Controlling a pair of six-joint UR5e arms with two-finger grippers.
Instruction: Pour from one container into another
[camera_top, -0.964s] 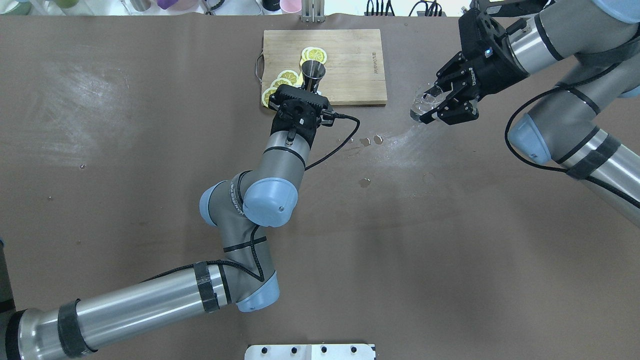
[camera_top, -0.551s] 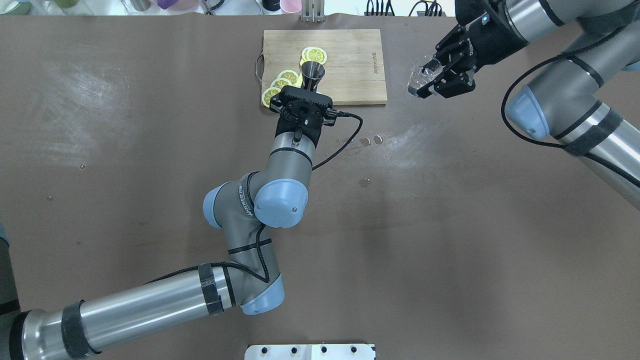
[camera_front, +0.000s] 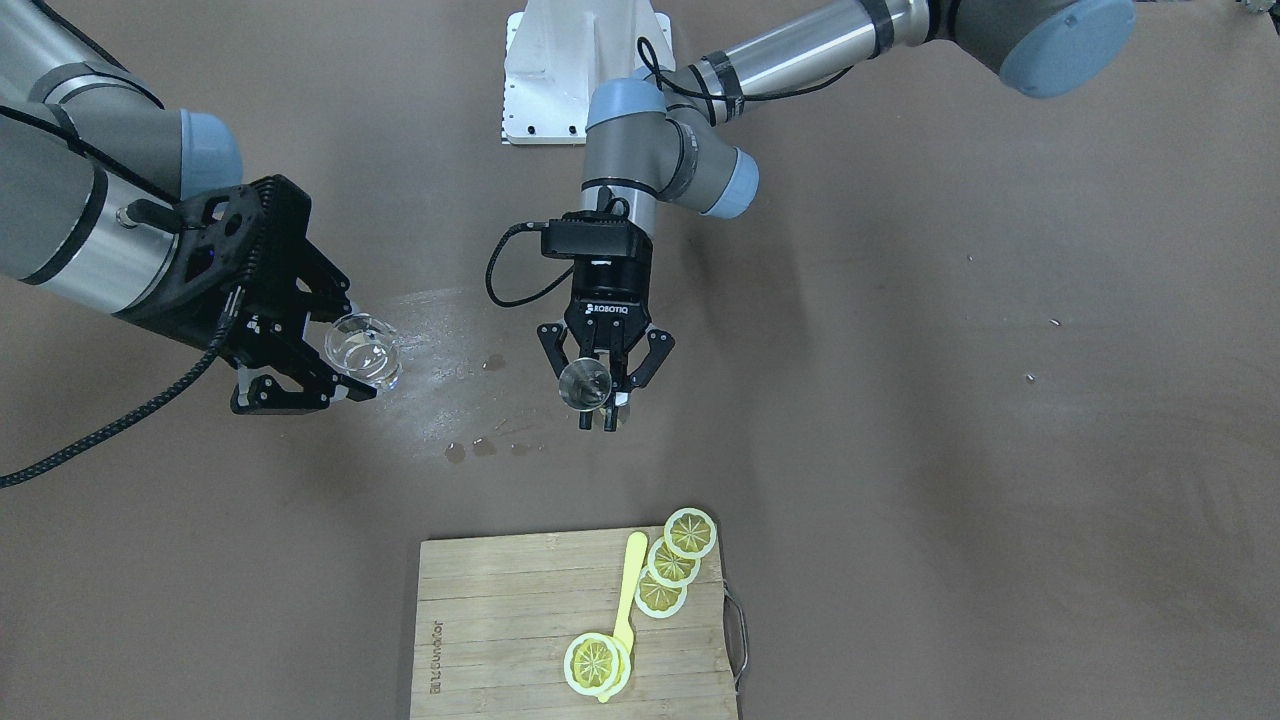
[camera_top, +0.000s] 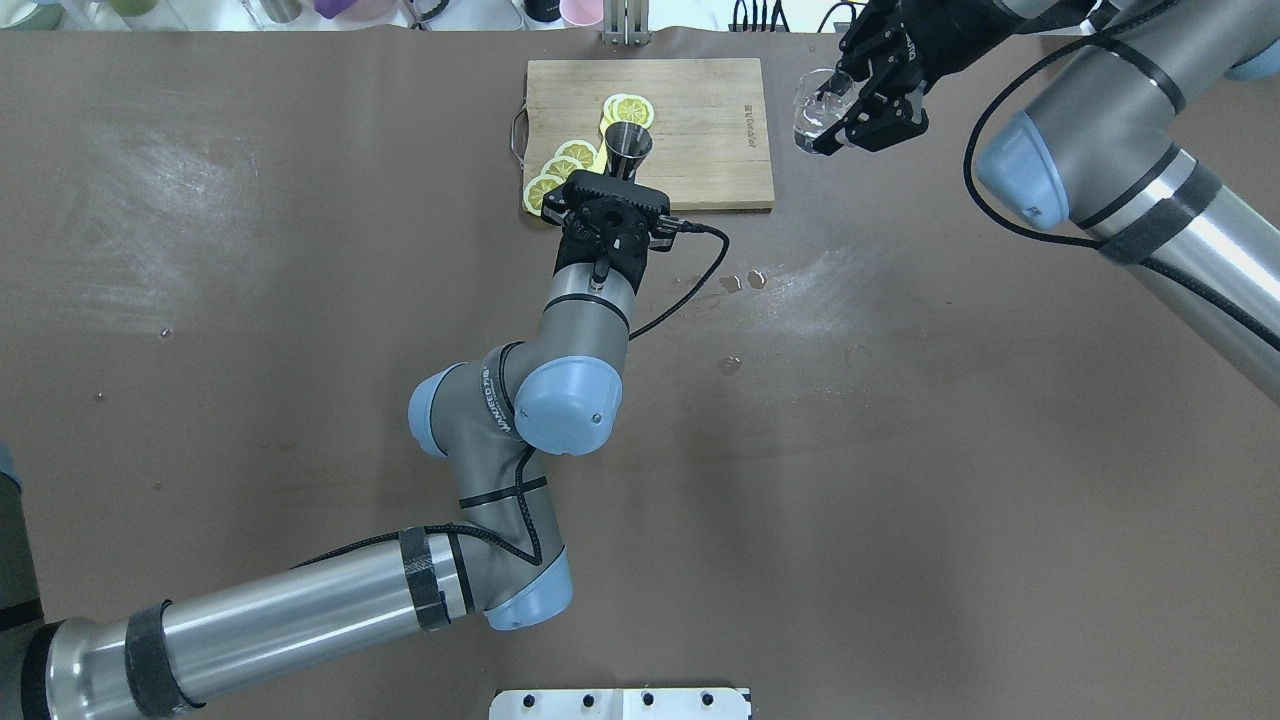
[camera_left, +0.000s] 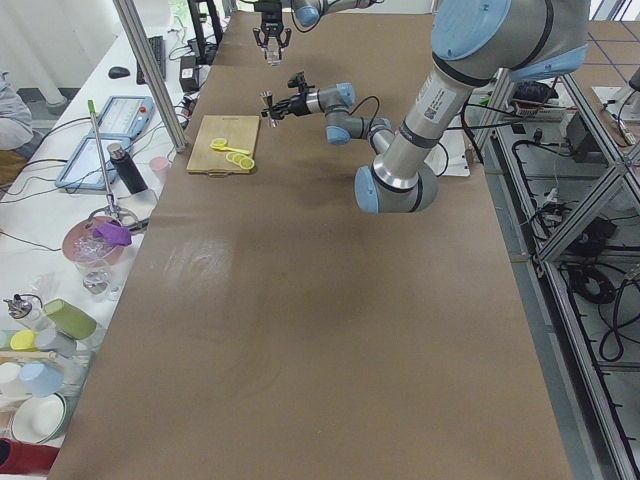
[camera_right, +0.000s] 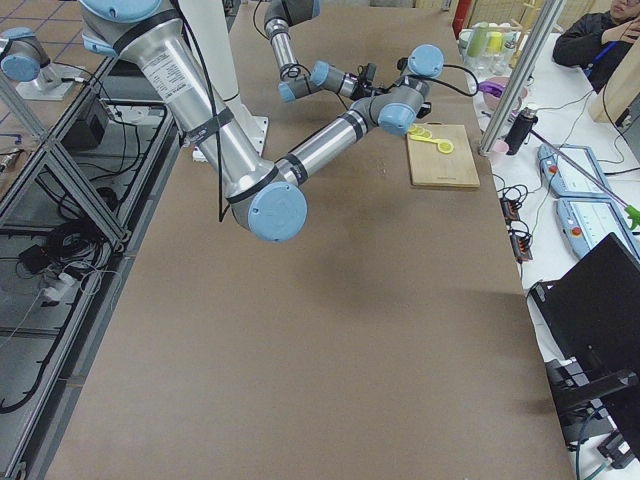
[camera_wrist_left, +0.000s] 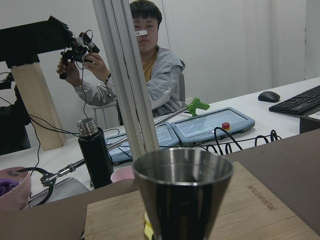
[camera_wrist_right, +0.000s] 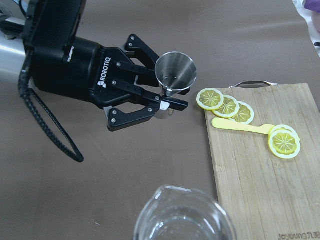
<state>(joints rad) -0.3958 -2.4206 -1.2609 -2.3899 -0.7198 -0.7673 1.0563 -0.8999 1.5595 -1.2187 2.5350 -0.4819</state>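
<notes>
Nearest my base, just short of the cutting board (camera_front: 500, 620), my left hand (camera_front: 598, 408) is clamped on an upright metal cup (camera_front: 585, 383). Farther out, well to its right, my right hand (camera_front: 343, 352) grips a clear glass (camera_front: 367, 350), which I judge must travel left over the cup.

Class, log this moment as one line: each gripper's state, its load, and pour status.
left gripper: shut on jigger, upright | right gripper: shut on glass cup, held apart from jigger | pour: not begun
</notes>
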